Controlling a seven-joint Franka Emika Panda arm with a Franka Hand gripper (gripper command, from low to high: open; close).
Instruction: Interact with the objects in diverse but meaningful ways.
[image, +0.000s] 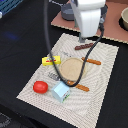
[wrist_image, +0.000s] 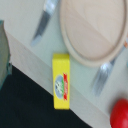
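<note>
The placemat (image: 102, 75) carries a yellow rectangular block (image: 50, 60) on the exterior view's left and a red tomato-like ball (image: 40, 87) nearer the front. A pale blue carton (image: 61, 91) stands beside the ball, and a dark brown sausage stick (image: 84, 46) lies at the back. My gripper (image: 82, 38) hangs above the mat's back part, well above the sausage stick, and its fingers are too blurred to read. In the wrist view the yellow block (wrist_image: 61, 81) lies at the mat's edge with the red ball (wrist_image: 120, 114) in a corner. One finger shows at the left edge there.
A round wooden plate (image: 74, 67) fills the mat's middle, with an orange-handled fork (image: 80, 87) and knife (image: 91, 61) beside it. A grey pot (image: 66, 11) and a bowl (image: 124, 18) stand on the brown board behind. A black cable (image: 48, 45) loops over the mat.
</note>
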